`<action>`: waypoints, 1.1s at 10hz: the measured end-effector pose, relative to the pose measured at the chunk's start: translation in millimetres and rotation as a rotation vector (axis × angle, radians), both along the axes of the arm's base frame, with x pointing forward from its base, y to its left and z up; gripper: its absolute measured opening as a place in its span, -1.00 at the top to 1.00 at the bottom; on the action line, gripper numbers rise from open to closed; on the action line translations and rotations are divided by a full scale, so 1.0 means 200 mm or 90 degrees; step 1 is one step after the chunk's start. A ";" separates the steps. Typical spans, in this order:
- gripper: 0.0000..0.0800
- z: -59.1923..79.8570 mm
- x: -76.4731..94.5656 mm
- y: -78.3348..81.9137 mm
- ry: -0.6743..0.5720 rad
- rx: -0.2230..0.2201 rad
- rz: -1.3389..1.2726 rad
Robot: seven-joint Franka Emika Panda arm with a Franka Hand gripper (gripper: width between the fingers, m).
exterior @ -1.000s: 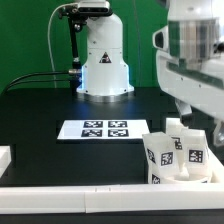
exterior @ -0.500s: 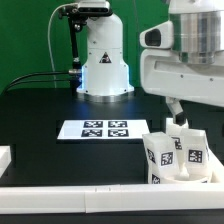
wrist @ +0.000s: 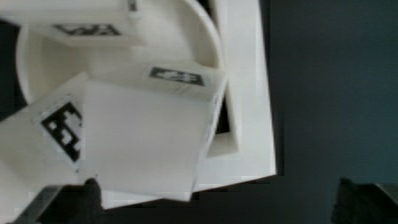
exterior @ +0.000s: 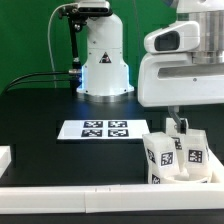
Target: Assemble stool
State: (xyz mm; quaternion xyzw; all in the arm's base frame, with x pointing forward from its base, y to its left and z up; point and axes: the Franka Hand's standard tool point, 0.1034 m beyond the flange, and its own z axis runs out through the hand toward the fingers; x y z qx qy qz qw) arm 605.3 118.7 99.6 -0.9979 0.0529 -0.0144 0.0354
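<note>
The stool parts lie heaped at the front of the exterior view's right: chunky white legs (exterior: 162, 158) with black-and-white tags, one more leg (exterior: 193, 152) beside them. In the wrist view a tagged leg (wrist: 125, 130) lies across the curved rim of the seat disc (wrist: 208, 35). My gripper (exterior: 177, 124) hangs just above the heap. In the wrist view the gripper (wrist: 222, 203) is open and empty, with its dark fingertips (wrist: 75, 200) far apart, one of them over the edge of the leg.
The marker board (exterior: 95, 129) lies flat mid-table. A long white border rail (exterior: 90, 194) runs along the front edge, with a short white piece (exterior: 5, 155) at the exterior view's left. The arm's white base (exterior: 103, 60) stands at the back.
The gripper has turned in place and has stayed over the heap of stool parts. The parts have not moved.
</note>
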 end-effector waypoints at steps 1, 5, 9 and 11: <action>-0.62 0.00 0.00 0.00 -0.002 -0.003 0.029; -0.62 0.02 -0.01 0.02 -0.016 -0.035 0.386; -0.62 0.02 0.00 -0.02 -0.016 -0.063 0.530; -0.62 -0.01 -0.02 0.01 -0.009 -0.104 0.732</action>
